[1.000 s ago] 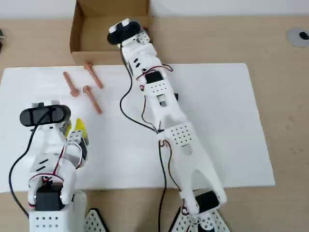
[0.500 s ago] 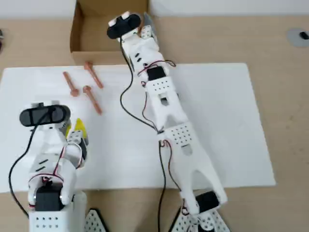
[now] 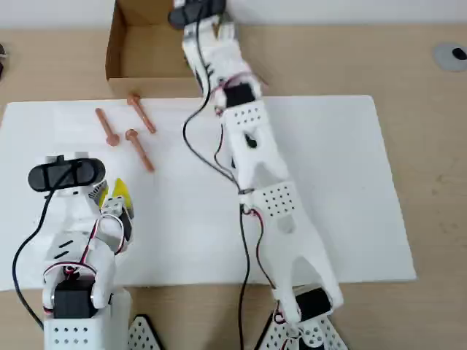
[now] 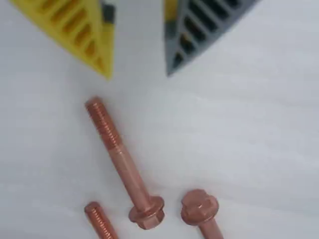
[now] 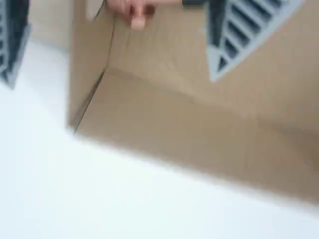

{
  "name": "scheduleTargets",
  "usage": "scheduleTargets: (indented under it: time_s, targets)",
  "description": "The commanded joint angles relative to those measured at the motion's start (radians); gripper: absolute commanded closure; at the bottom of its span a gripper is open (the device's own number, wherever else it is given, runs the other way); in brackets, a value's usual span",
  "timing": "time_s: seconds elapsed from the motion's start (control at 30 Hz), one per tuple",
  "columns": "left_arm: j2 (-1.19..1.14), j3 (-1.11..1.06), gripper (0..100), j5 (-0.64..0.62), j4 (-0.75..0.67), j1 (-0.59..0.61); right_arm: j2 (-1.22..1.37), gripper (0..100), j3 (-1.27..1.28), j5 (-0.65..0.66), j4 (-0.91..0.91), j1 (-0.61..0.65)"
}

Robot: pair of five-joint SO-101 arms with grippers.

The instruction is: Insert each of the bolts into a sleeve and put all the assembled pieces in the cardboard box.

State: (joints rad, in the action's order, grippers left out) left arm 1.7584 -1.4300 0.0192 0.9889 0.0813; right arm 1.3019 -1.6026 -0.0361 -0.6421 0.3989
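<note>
Three copper bolts lie on the white mat: one, a second and a third. The open cardboard box stands behind the mat. My right gripper is stretched out over the box. In the right wrist view it is open wide before the box wall, with a copper bolt in a dark sleeve between the fingers at the edge. Whether they touch it I cannot tell. My left gripper hangs open over the mat just short of a bolt; it is near the front left.
Another bolt head and a threaded tip lie beyond the nearest bolt. The right arm spans the mat's middle from front to back. Bare mat lies to its right. A grey disc sits at the table's far right.
The right arm has stretched farther back, carrying its gripper from the box's near rim to deeper over the box. The left arm and the three bolts have stayed put.
</note>
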Motion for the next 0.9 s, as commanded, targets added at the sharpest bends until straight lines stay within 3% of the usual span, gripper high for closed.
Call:
scheduleTargets:
  time_s: [0.0,0.2,0.57,0.87]
  targets:
    - [0.01,0.012,92,-0.02,-0.005,0.009,-0.309,70.6,-0.065,-0.107,-0.242,0.027]
    - [0.01,0.012,92,-0.02,-0.005,0.009,-0.539,70.6,-0.064,-0.138,-0.586,0.042]
    - [0.01,0.014,92,-0.02,-0.005,0.009,-0.733,70.6,-0.065,-0.133,-1.138,0.041]
    - [0.01,0.015,92,-0.02,0.0,0.011,-0.837,70.8,-0.064,-0.028,-1.148,-0.012]
